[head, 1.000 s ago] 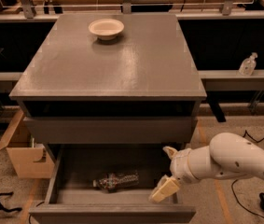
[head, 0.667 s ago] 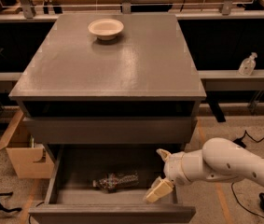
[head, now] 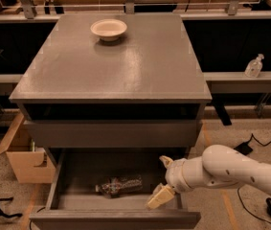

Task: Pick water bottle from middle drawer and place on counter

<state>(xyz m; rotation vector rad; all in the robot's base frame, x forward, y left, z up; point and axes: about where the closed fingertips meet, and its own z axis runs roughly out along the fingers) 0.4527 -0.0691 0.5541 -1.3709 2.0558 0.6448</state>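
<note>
Down on the floor of the wide grey drawer [head: 54,188], which stands pulled open at the bottom of the cabinet, lies the small clear crinkled plastic water bottle [head: 119,186]. It rests on its side, long axis running left to right, roughly parallel to the drawer front, the right end angled slightly towards the back; which end carries the cap I cannot tell. A darker label band wraps its left half, and the crumpled plastic catches small glints. Just to its right, not touching it, hangs the cream-coloured two-finger hand [head: 163,178], near the drawer's right front corner. Its fingers are spread wide with nothing between them. Behind it a smooth, rounded white arm [head: 235,169] reaches in from the right. A flat grey drawer front [head: 111,134] sits closed directly above. The large flat grey worktop [head: 125,71] overhangs both, smooth with a dull sheen, and bears a pale round shallow bowl [head: 109,28] near its far edge. A brown cardboard box [head: 25,157] stands on the speckled floor left of the cabinet, a clear pump-top dispenser bottle [head: 254,66] sits on a ledge at the right, and black cables [head: 264,139] trail over the floor
</note>
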